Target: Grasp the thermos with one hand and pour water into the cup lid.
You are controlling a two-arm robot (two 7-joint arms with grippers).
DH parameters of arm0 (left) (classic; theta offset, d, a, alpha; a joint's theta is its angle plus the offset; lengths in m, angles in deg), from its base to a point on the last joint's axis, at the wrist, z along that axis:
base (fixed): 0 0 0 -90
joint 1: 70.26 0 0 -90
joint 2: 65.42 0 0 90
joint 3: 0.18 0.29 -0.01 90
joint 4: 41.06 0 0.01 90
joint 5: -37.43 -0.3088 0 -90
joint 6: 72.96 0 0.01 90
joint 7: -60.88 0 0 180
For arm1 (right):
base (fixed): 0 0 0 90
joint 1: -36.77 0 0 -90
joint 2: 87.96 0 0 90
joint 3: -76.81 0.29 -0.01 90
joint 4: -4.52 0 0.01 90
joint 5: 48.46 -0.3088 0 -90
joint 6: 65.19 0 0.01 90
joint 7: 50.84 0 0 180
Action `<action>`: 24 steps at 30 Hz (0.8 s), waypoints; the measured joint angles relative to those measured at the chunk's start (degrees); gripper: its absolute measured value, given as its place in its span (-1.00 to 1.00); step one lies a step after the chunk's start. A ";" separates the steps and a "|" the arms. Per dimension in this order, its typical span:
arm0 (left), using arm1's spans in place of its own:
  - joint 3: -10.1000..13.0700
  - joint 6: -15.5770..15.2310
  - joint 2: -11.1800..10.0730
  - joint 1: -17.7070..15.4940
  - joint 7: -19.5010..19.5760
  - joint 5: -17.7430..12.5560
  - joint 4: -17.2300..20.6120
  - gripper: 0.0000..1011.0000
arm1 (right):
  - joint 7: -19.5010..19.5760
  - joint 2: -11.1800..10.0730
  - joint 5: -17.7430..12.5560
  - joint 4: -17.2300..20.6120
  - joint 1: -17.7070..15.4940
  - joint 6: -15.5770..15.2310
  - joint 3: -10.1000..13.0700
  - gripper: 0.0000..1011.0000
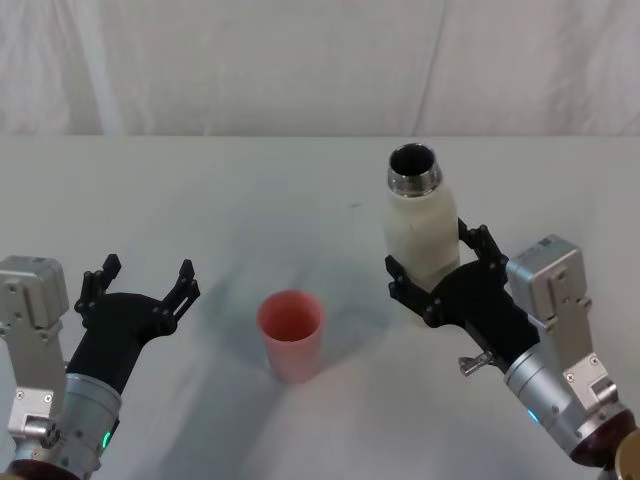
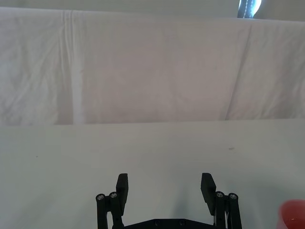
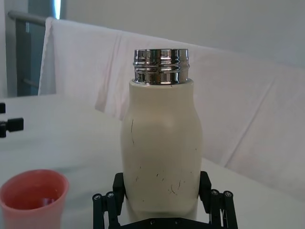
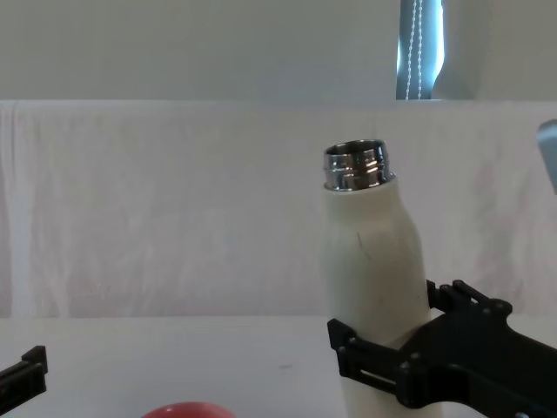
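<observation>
- We are seeing the left pincer (image 1: 145, 283) hovering spread and unloaded at the head view's lower left.
- The red cup lid (image 1: 291, 334) is standing lower centre on the counter (image 1: 250, 200).
- Right of centre, the right pincer (image 1: 435, 275) is clasping the slightly tilted thermos (image 1: 421, 225) around its lower body.

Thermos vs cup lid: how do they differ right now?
The thermos is tall and cream-white with a chrome neck; the cup lid is short and red-pink. The thermos is gripped by the right tool; the cup lid stands free on the table, untouched. Both are upright with open mouths.
</observation>
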 joint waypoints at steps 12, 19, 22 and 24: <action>0.00 0.00 0.00 0.00 0.00 0.00 0.00 0.98 | 1.91 -2.12 8.63 2.58 1.07 -1.65 -0.99 0.88; -0.01 0.00 0.00 0.00 0.00 0.00 0.00 0.98 | 3.28 -2.10 11.47 3.60 1.12 -1.43 -0.68 0.88; -0.01 0.00 0.00 0.00 0.00 0.00 0.00 0.98 | 3.64 -2.16 13.03 3.94 1.21 -1.22 -0.53 0.88; 0.00 0.00 0.00 0.00 0.00 0.00 0.00 0.98 | 3.64 -2.30 13.58 4.11 1.25 -1.20 -0.52 0.88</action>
